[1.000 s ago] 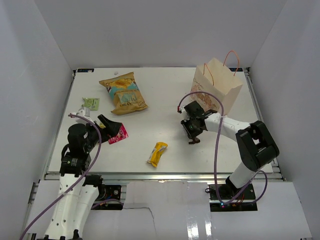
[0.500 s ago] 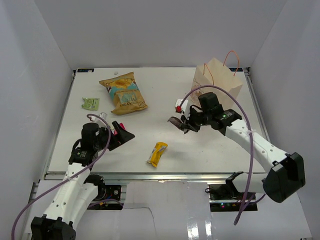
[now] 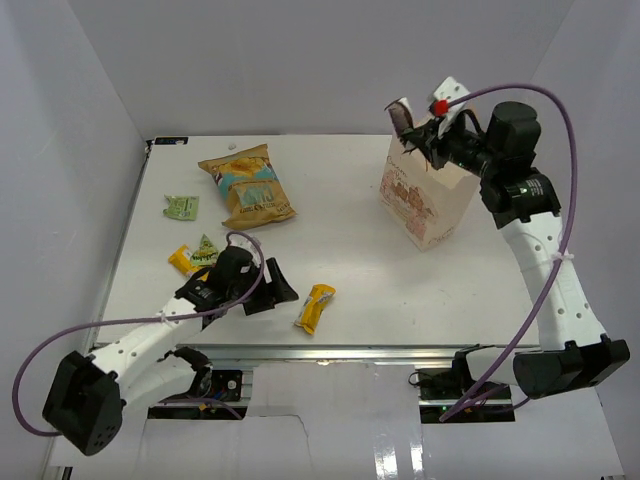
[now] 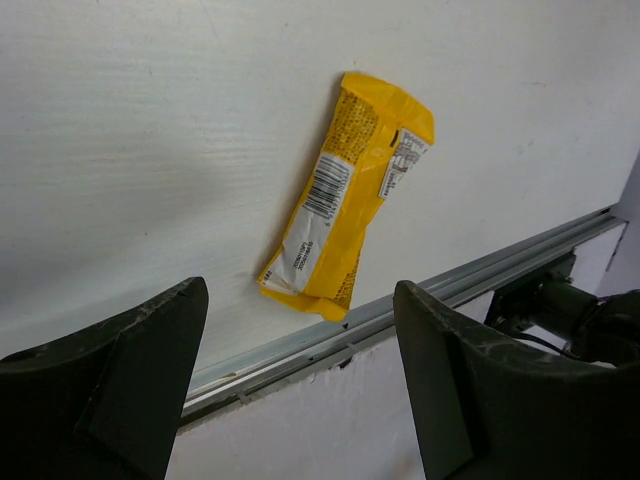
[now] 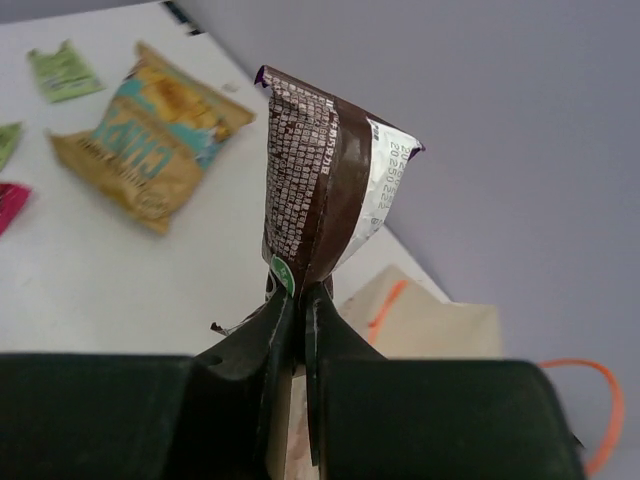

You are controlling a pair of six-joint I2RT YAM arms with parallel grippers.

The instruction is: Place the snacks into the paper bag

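Snacks mostly lay loose on the table [image 3: 340, 240]. The tan-gold chip bag [image 3: 247, 187] sat upper left in the top view, with a small green packet [image 3: 181, 206] just left of it. Lower left, an orange-yellow packet [image 3: 182, 260] and a second green packet [image 3: 205, 249] lay side by side. The yellow packet [image 3: 316, 307] lay bottom centre, near the table's front rail. One pink packet [image 5: 8, 205] showed only as a sliver at the left edge of the right wrist view.

Off the table: the dark brown bar [image 5: 320, 195], pinched at its lower end by the right pincer [image 5: 298, 300] and standing up above the fingers (jaws nearly together, only wrapper between them). In the top view it was high at upper right, over the far top edge of the paper bag [image 3: 425, 195] and not inside. Couldn't tell whether it was squarely over the opening. The bag stood upright on the right part of the table, print side toward the camera. One orange handle [image 5: 590, 400] showed lower right in the right wrist view.

The left pincer [image 3: 270, 291] was released, jaws wide apart, low over the table just left of the yellow packet. In the left wrist view that packet lay beyond the fingers [image 4: 110, 390], in line with the gap and untouched.
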